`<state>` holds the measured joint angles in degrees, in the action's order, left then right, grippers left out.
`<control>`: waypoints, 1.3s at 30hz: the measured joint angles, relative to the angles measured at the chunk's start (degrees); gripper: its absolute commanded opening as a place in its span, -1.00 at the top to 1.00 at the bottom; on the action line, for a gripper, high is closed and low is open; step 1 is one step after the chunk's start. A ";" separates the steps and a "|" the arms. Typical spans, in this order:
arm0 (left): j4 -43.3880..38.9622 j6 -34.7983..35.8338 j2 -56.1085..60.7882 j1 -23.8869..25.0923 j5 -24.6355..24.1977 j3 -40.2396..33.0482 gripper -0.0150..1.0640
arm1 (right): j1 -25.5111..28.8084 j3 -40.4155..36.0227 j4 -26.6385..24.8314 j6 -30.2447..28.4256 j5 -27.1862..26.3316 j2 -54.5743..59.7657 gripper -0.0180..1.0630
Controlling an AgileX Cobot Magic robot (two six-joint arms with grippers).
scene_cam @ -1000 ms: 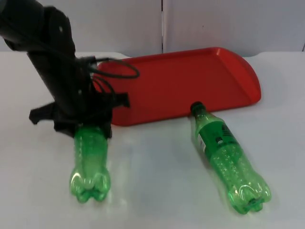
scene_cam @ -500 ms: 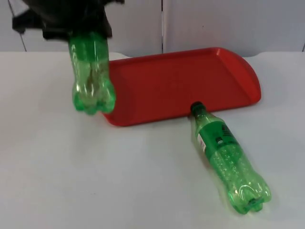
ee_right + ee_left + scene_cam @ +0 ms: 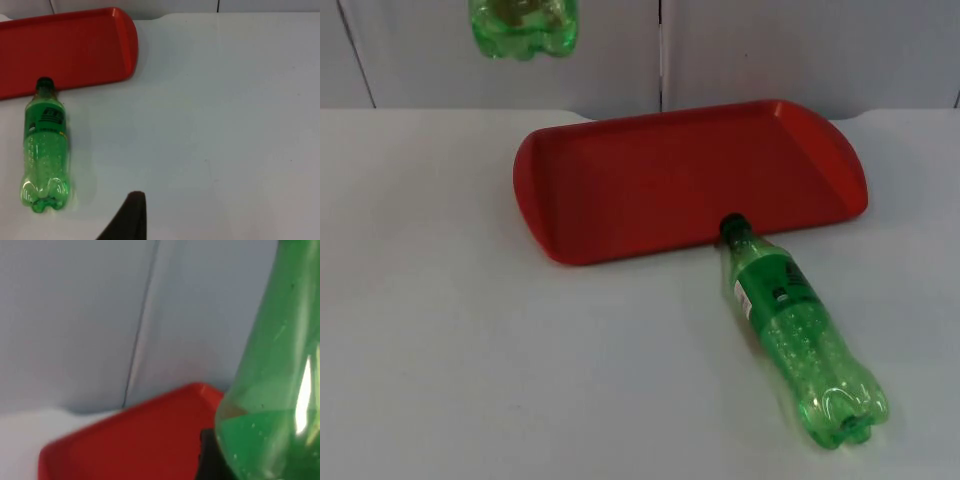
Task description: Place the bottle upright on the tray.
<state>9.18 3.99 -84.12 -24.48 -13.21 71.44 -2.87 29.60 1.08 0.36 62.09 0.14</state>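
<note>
I see L gripper's green bottle (image 3: 270, 390) close beside its fingertip (image 3: 207, 460), lifted over red tray (image 3: 690, 180); grip state I can't tell (2nd bottle (image 3: 800, 340) lies in front of tray, cap touching its rim)

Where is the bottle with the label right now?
In the top view the labelled bottle lies on its side on the white table, right of centre, its cap touching the red tray's near edge.

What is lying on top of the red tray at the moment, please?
Nothing rests on the red tray. The lifted bottle hangs high above its left end. The labelled bottle lies on the table, cap at the tray's near rim. The tray's underside is hidden.
</note>
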 measured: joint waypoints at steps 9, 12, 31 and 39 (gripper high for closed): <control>-0.35 -3.11 0.09 -3.81 23.17 -6.22 0.98 | 0.00 0.00 0.00 0.08 0.00 0.00 -0.97; -2.12 -3.21 -0.39 -3.81 29.13 -8.81 0.98 | 0.00 0.00 0.00 0.08 0.00 0.00 -0.97; -10.45 -7.92 -16.09 -3.81 53.84 -11.39 0.98 | 0.00 0.00 0.00 0.08 0.00 0.00 -0.97; -10.45 -8.03 -22.78 -3.81 62.12 -11.39 0.98 | 0.00 0.00 0.00 0.08 0.00 0.00 -0.97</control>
<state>-1.27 -4.04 -106.90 -28.28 48.92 60.05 -2.87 29.60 1.08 0.45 62.09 0.14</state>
